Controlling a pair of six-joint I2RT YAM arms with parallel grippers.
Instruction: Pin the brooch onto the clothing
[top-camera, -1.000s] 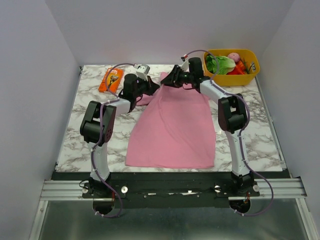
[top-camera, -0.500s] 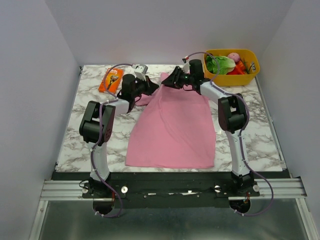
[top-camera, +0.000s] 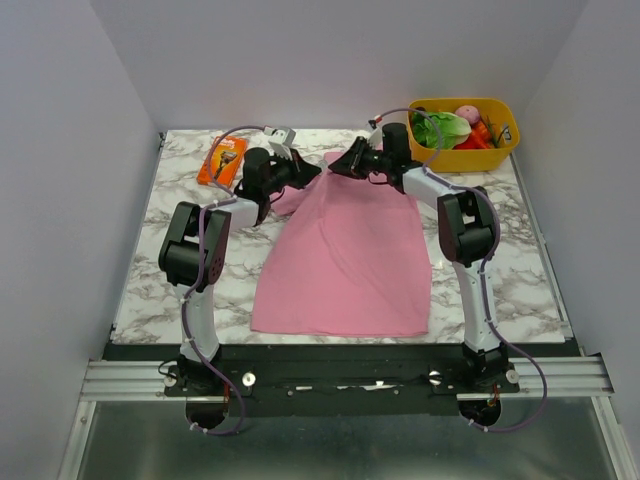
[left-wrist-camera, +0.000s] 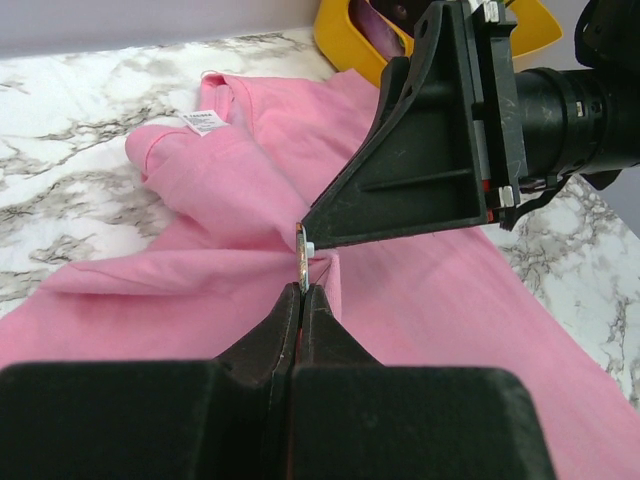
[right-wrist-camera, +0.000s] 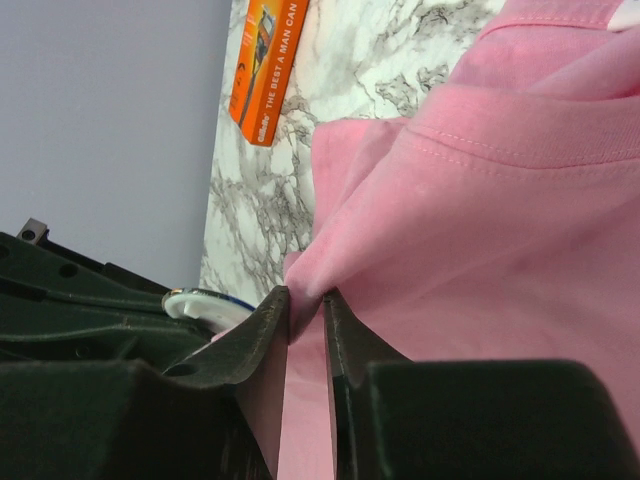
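The clothing (top-camera: 345, 250) is a pink T-shirt spread on the marble table, with its white neck label (left-wrist-camera: 203, 122) at the far end. My left gripper (left-wrist-camera: 301, 290) is shut on the brooch (left-wrist-camera: 301, 255), a thin disc seen edge-on, which it holds against a raised fold of the shirt. In the right wrist view the brooch (right-wrist-camera: 200, 305) shows a pale underside just left of my right gripper (right-wrist-camera: 306, 298). That gripper pinches a fold of pink fabric (right-wrist-camera: 310, 275) between its fingertips. From above, both grippers meet tip to tip near the shirt's collar, the left (top-camera: 310, 172) and the right (top-camera: 338, 166).
An orange rectangular package (top-camera: 222, 160) lies at the back left of the table. A yellow bin (top-camera: 500, 150) holding toy vegetables stands at the back right, close behind the right arm. Grey walls enclose the table on three sides.
My right gripper's jaws have narrowed onto the fold of shirt fabric. The left gripper stays shut on the brooch and has edged slightly towards the right gripper.
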